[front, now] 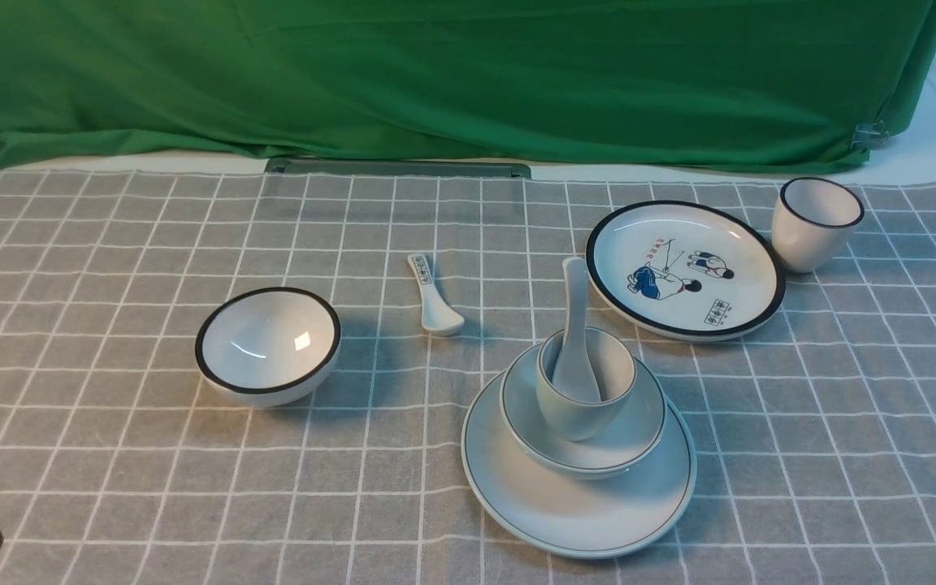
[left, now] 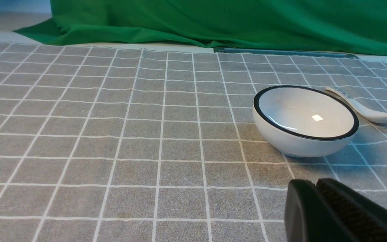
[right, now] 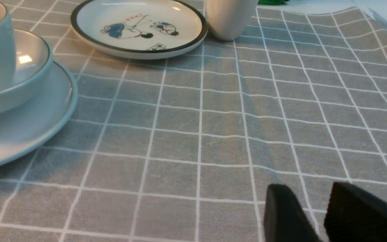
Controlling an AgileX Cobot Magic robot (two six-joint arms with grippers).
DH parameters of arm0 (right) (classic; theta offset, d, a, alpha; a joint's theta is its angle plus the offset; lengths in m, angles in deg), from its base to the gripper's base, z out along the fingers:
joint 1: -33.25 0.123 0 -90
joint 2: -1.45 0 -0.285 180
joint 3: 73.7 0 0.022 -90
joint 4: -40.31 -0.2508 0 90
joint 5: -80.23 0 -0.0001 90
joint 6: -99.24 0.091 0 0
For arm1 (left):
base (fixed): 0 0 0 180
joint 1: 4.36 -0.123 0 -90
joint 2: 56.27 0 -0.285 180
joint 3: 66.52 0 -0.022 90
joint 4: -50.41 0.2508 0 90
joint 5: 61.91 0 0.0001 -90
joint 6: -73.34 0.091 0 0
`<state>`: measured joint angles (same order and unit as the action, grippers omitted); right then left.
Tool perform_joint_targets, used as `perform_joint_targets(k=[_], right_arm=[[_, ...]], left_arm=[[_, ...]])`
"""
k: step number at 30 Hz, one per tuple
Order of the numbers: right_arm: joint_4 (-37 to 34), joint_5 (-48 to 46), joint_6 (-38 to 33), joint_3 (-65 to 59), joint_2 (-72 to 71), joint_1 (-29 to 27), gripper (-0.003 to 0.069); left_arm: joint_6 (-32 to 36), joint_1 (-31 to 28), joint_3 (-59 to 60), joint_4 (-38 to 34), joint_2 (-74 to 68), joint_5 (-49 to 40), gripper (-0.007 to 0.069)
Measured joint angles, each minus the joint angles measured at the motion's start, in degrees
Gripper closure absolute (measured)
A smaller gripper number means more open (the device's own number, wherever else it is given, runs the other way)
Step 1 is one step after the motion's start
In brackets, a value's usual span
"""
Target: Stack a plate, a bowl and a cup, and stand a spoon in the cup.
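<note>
Clock: is read from above, with 12 away from the robot and the stack as centre.
Spoon [front: 576,301]: stands tilted in the cup [front: 586,418], with the broad end down inside and the handle rising past the rim on its 12 o'clock side.
Cup: stands upright inside the bowl [front: 643,439], holding the spoon.
Bowl: sits upright on the plate [front: 590,524], shifted a little toward the plate's 12 o'clock edge.
Plate: lies flat on the checked cloth [front: 151,487], under the whole stack.
Left gripper [left: 314,181]: has its fingers closed together, with nothing between them; is at about 8 to 9 o'clock, well apart from the stack.
Right gripper [right: 309,186]: has its fingers open, with a clear gap and nothing held; is also apart from the plate, bowl, cup and spoon. Does not show in the front view, so cannot be given an exact hour.
Black-rimmed plate [front: 686,270]: lies near, at about 1 o'clock, with drawn figures on its face.
Black-rimmed cup [front: 809,236]: stands upright between 1 and 2 o'clock, just beside the black-rimmed plate.
Printed spoon [front: 435,309]: lies at about 11 o'clock.
Black-rimmed bowl [front: 267,345]: sits upright, well apart, at about 10 o'clock.
Green cloth [front: 435,81]: hangs behind, toward 12 o'clock.
</note>
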<state>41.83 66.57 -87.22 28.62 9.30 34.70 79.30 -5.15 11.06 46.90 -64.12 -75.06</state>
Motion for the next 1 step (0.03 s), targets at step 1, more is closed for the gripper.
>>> perform_joint_targets(k=[1], right_arm=[[0.0,0.0,0.0,0.0,0.0,0.0,0.0417]], left_arm=[[0.0,0.0,0.0,0.0,0.0,0.0,0.0608]])
